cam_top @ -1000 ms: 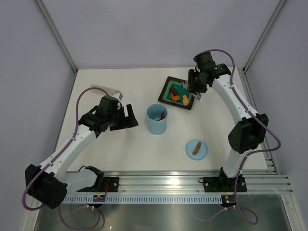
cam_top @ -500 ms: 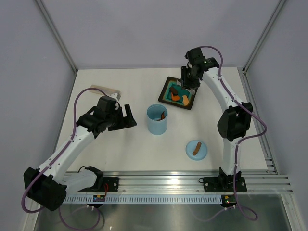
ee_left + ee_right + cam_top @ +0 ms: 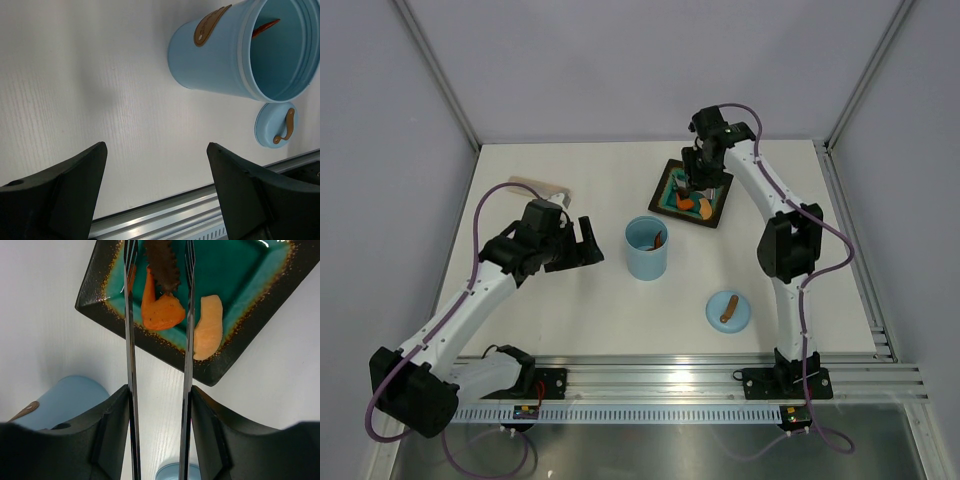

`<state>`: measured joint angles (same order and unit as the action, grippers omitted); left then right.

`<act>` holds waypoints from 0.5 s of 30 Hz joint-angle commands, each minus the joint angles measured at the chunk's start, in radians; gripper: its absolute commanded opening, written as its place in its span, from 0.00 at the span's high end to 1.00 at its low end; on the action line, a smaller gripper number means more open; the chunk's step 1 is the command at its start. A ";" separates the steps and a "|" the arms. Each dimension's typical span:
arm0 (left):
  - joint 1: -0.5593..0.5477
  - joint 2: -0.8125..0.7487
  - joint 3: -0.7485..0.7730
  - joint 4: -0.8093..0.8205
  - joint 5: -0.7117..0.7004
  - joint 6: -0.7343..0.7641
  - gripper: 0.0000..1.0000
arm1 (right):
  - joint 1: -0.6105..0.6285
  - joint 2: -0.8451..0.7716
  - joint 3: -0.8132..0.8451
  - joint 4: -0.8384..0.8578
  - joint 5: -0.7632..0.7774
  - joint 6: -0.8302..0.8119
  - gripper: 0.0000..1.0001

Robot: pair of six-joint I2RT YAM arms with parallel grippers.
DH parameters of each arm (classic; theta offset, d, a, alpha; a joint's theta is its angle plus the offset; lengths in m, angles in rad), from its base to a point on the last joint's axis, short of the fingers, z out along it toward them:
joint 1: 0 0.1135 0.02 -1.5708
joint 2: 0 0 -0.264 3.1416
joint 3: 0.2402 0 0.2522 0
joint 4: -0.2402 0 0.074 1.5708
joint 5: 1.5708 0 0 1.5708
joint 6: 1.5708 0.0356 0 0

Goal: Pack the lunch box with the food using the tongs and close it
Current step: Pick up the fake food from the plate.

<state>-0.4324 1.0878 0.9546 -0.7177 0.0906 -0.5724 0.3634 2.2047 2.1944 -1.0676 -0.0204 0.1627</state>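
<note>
The light blue lunch box (image 3: 646, 247) (image 3: 225, 55) stands upright and uncovered at mid-table, with one orange stick of food (image 3: 265, 27) inside. Its round lid (image 3: 728, 309) (image 3: 276, 125) lies apart, nearer the front. My right gripper (image 3: 160, 392) (image 3: 700, 175) is shut on the tongs (image 3: 131, 340). The tong arms stand apart over the teal plate (image 3: 220, 365), straddling a brown piece (image 3: 162, 262) and an orange piece (image 3: 160, 310). A paler orange piece (image 3: 209, 327) lies just outside them. My left gripper (image 3: 156, 147) (image 3: 588, 240) hangs open and empty left of the lunch box.
A flat pale object (image 3: 538, 186) lies at the back left of the table. An aluminium rail (image 3: 175, 210) runs along the near edge. Frame posts rise at the back corners, and grey walls enclose the table.
My right arm has swung left over the plate with the tongs, and the tong arms have stayed about as far apart. The left arm has barely moved.
</note>
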 commanded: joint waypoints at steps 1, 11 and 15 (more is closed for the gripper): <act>0.006 0.006 0.041 0.015 0.000 0.020 0.15 | 0.016 0.012 0.044 -0.014 -0.013 -0.034 0.43; 0.006 0.012 0.032 0.021 0.003 0.020 0.15 | 0.029 0.052 0.065 -0.028 0.023 -0.049 0.45; 0.006 0.009 0.027 0.021 0.003 0.020 0.15 | 0.031 0.084 0.111 -0.046 0.057 -0.043 0.49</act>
<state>-0.4324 1.0977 0.9550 -0.7174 0.0906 -0.5686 0.3836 2.2753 2.2295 -1.1000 0.0036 0.1341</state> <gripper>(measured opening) 0.853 0.526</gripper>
